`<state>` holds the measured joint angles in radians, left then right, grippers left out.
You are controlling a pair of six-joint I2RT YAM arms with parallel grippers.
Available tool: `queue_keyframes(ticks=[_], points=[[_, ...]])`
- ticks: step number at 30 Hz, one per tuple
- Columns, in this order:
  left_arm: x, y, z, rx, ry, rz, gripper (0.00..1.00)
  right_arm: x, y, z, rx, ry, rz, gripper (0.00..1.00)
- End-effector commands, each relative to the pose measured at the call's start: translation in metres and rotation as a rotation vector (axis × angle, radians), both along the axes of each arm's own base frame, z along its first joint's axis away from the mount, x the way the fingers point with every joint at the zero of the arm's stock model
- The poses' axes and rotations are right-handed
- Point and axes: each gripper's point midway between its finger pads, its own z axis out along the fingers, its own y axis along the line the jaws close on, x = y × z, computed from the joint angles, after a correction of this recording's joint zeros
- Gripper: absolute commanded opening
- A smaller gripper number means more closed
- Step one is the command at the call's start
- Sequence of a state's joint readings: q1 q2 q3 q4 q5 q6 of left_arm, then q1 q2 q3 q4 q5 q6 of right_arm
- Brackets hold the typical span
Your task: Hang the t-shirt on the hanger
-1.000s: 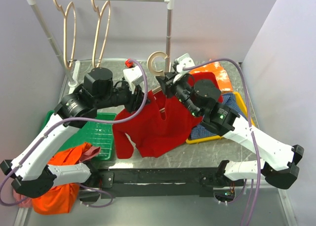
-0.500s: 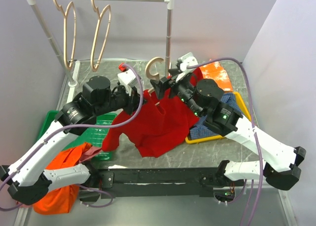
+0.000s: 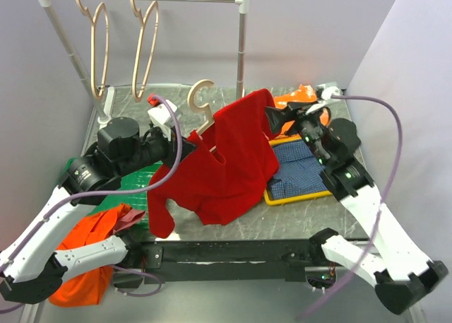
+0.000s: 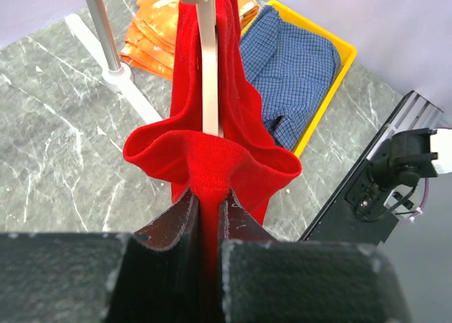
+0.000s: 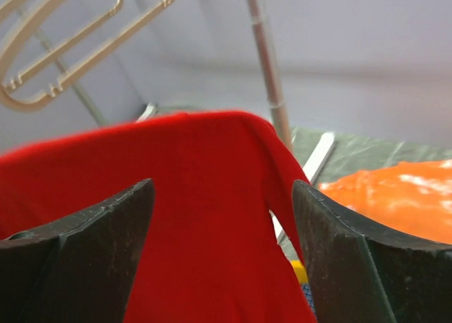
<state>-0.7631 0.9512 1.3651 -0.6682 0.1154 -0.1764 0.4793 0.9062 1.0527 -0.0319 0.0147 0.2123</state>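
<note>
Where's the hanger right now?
Top view, centre: the hanger sits inside the t-shirt, its hook sticking out beside the left gripper, left of the rack post.

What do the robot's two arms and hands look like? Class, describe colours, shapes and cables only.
The left arm and right arm both have smooth white shells with chunky black cylindrical joints. A thin purple cable loops loosely along each arm. The left hand and right hand each have two broad, flat, dark matte fingers.
</note>
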Motion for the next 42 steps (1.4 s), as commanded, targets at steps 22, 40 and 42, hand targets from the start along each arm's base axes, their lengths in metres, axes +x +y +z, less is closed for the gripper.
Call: queue_keyframes(ticks=[22,40,42], points=[[-0.012,0.036,0.083,-0.127,-0.128,0.112,0.01,0.056,0.027,0.01,0.132,0.073,0.091,0.12],[-0.022,0.07,0.193,-0.235,-0.354,0.185,0.01,0.05,0.027,-0.101,0.227,0.288,0.043,0.85],[-0.023,0.072,0.2,-0.246,-0.362,0.193,0.01,0.057,0.055,-0.115,0.209,0.332,0.08,0.83]])
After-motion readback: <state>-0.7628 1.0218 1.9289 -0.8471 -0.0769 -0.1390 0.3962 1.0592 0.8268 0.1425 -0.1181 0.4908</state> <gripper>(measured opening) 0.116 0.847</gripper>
